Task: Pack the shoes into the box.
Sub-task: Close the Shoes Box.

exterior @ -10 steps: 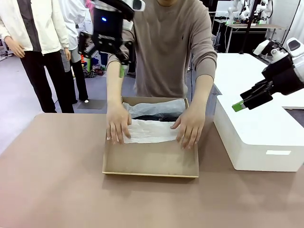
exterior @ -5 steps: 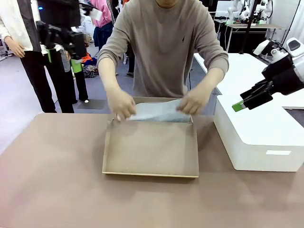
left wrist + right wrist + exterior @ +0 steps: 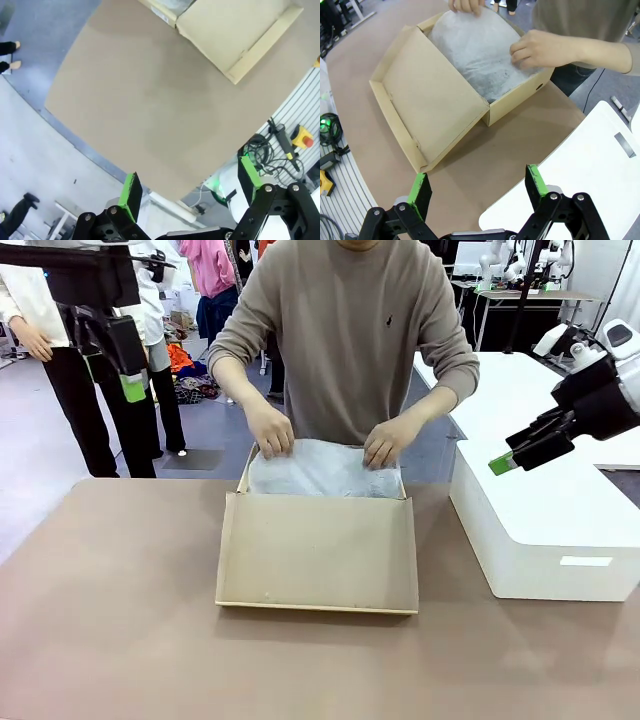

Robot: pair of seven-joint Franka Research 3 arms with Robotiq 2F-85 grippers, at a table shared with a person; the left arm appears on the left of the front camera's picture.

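The tan cardboard box sits mid-table with its flap lid laid open toward me. White tissue paper covers the inside, and the person's two hands press on its far edge. The shoes are hidden under the tissue; a dark shade shows through it in the right wrist view. My left gripper hangs open high at the far left, well away from the box. My right gripper stands open above the white box, to the right of the cardboard box. Both grippers hold nothing.
A large white rounded-corner box stands at the table's right side, close to the cardboard box. The brown tabletop stretches bare to the left and front. A bystander stands behind the table at the far left.
The person has drawn the tissue over the box's contents and moved both hands to its far edge. My left arm has swung from above the person to the far left. The right arm is still.
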